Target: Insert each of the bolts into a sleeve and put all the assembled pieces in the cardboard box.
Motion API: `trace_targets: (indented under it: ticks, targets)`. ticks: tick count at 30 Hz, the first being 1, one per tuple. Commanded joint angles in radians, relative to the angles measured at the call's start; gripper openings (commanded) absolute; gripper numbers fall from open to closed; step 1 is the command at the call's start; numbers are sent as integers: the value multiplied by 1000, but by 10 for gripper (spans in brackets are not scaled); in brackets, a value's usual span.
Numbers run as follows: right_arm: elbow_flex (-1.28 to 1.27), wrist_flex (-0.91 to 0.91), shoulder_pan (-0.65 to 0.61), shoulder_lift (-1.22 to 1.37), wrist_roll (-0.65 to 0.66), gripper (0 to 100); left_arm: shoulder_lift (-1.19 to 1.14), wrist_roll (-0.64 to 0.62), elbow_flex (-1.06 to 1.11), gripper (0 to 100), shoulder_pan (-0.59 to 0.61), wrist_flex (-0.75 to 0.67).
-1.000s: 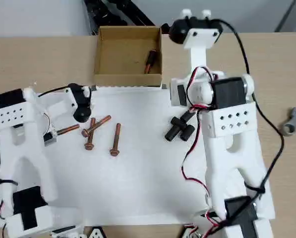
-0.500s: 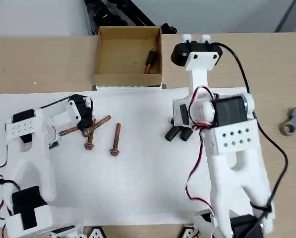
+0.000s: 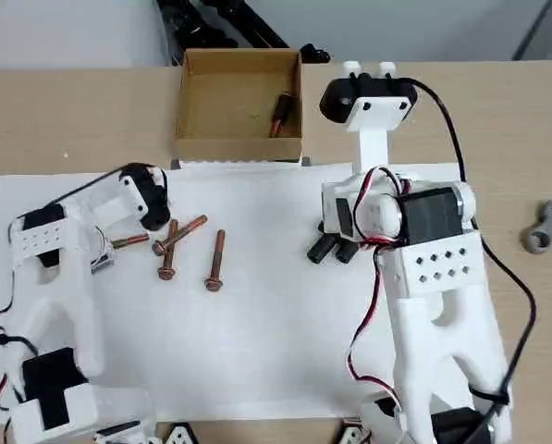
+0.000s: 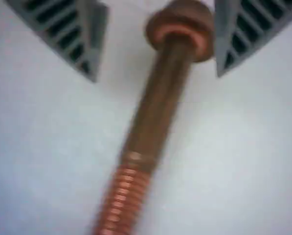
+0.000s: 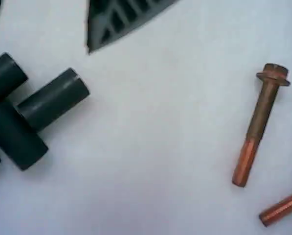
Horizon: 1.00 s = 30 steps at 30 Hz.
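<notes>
Several copper bolts lie on the white sheet point(image 3: 276, 333): one point(image 3: 128, 242) beside my left gripper point(image 3: 102, 255), two crossed point(image 3: 174, 242), and one point(image 3: 216, 261) apart. In the left wrist view the left gripper point(image 4: 155, 73) is open, its fingers point(image 4: 72, 34) on either side of that bolt's point(image 4: 160, 112) head. A cluster of black sleeves point(image 3: 331, 248) lies under my right gripper point(image 3: 337, 225). In the right wrist view the right gripper point(image 5: 43, 24) is open above the sleeves point(image 5: 53, 98), with a bolt point(image 5: 260, 127) farther off. The cardboard box point(image 3: 239, 148) holds one assembled piece point(image 3: 281, 113).
The box stands at the sheet's far edge, between the two arms. A grey part point(image 3: 545, 227) lies on the bare wooden table at the right. Open sheet stretches in front of the bolts and sleeves.
The left arm has lowered and shifted, bringing its gripper over the leftmost bolt. The right arm has come down closer over the sleeves.
</notes>
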<state>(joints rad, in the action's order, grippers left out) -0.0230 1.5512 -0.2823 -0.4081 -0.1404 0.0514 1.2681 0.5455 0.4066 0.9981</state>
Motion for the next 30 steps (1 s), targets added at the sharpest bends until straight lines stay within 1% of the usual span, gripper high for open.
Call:
trace_targets:
  ticks: [1, 5, 7, 9, 11, 16, 19, 24, 26, 27, 30]
  targets:
    - [8, -13, 7, -31, -11, 118, 43, -66, -50, 198, 5, -32]
    - [8, -13, 7, -31, -11, 118, 49, -86, -47, 202, 5, -28]
    - [8, -13, 7, -31, -11, 118, 51, -140, -50, 202, 5, -31]
    - [8, -13, 7, -31, -11, 118, 51, -227, -58, 202, 5, -32]
    - [8, -13, 7, -31, -11, 118, 43, -381, -84, 202, 5, -32]
    - [8, -13, 7, -31, -12, 118, 46, -901, -142, 201, 5, -17]
    - [8, -13, 7, -31, -12, 118, 44, -1209, -185, 201, -2, 84]
    - [8, -4, 13, -31, -12, 118, 43, -1620, -288, 202, -2, 253]
    - [8, -4, 13, -31, -12, 118, 41, -1748, -320, 202, 0, 310]
    - [6, -4, 13, -31, -12, 118, 41, -1792, -332, 202, 0, 334]
    - [6, -4, 13, -31, -12, 118, 41, -1880, -357, 203, -11, 402]
